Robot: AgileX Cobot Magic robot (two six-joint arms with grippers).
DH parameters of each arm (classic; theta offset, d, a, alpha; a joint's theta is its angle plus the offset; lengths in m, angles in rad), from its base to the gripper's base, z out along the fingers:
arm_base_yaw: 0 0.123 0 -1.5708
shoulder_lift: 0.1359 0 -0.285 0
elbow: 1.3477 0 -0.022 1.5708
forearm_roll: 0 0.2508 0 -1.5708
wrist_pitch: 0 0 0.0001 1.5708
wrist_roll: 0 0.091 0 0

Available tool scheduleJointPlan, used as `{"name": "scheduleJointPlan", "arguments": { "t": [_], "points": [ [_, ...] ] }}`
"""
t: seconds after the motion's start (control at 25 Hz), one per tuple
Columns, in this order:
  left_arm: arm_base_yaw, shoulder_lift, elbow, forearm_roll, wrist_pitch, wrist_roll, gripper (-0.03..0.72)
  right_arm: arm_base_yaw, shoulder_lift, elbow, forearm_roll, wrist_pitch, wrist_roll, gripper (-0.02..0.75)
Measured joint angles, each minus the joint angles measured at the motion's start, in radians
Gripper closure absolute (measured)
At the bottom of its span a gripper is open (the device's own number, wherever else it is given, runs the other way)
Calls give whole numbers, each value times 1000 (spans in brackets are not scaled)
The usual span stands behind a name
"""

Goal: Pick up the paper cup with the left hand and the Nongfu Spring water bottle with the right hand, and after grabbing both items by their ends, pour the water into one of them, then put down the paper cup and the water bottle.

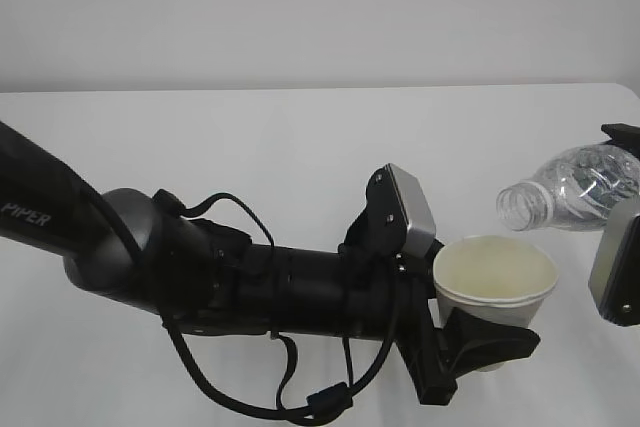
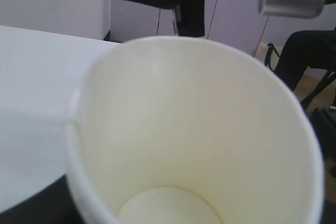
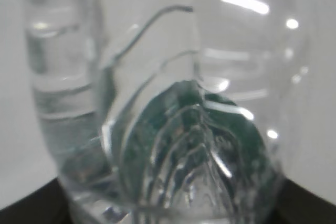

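The white paper cup (image 1: 495, 277) is held upright above the table, with my left gripper (image 1: 470, 319) shut on its lower part. In the left wrist view the paper cup (image 2: 194, 129) fills the frame, and its cream inside and round bottom show no liquid. The clear, uncapped Nongfu Spring water bottle (image 1: 575, 187) lies tilted, its open mouth pointing left just above the cup's far right rim. My right gripper (image 1: 628, 209) is shut on the bottle's rear end at the frame edge. In the right wrist view the bottle (image 3: 173, 129) looks empty and shows its green label.
The white table (image 1: 250, 157) stretches behind and to the left of both arms. My bulky black left arm (image 1: 150, 257) with its cable loops crosses the front left of the exterior view. A chair and dark equipment (image 2: 310, 61) stand beyond the table.
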Motion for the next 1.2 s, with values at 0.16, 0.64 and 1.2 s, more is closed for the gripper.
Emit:
{"name": "scheduleJointPlan", "arguments": {
  "t": [0.16, 0.64, 1.2],
  "points": [
    [0, 0, 0, 0, 0, 0, 232, 0, 0, 0, 0, -6, -11, 283],
    [0, 0, 0, 0, 0, 0, 233, 0, 0, 0, 4, -30, -34, 283],
    [0, 0, 0, 0, 0, 0, 233, 0, 0, 0, 5, -42, -34, 283]
  ]
}}
